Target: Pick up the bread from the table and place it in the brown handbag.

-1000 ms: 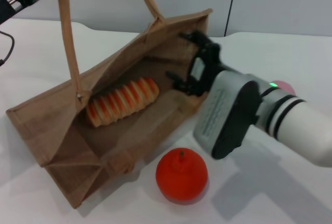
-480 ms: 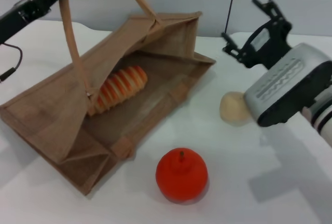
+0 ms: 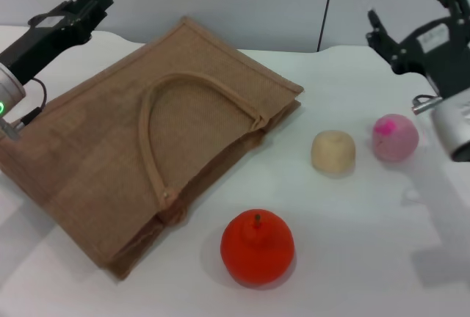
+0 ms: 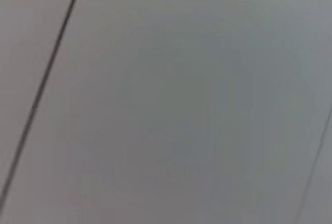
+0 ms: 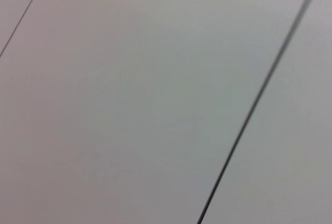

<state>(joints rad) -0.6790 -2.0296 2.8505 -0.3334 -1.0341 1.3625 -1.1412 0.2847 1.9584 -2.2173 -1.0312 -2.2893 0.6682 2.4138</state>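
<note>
Two claws are raised off your desk [image 3: 352,258]; the right claw [image 3: 415,16] is spread and empty at the far right; the left claw [image 3: 84,3] at the far left cannot be judged. Your brown handbag [image 3: 88,155] lies flat, closed; the bread, possibly inside, is hidden.

Illumination is bright and even. Soft shadows fall beneath the orange fruit [image 3: 257,247] on the table [image 3: 352,258]. Both wrist views show only blurred grey surface crossed by thin dark lines.
</note>
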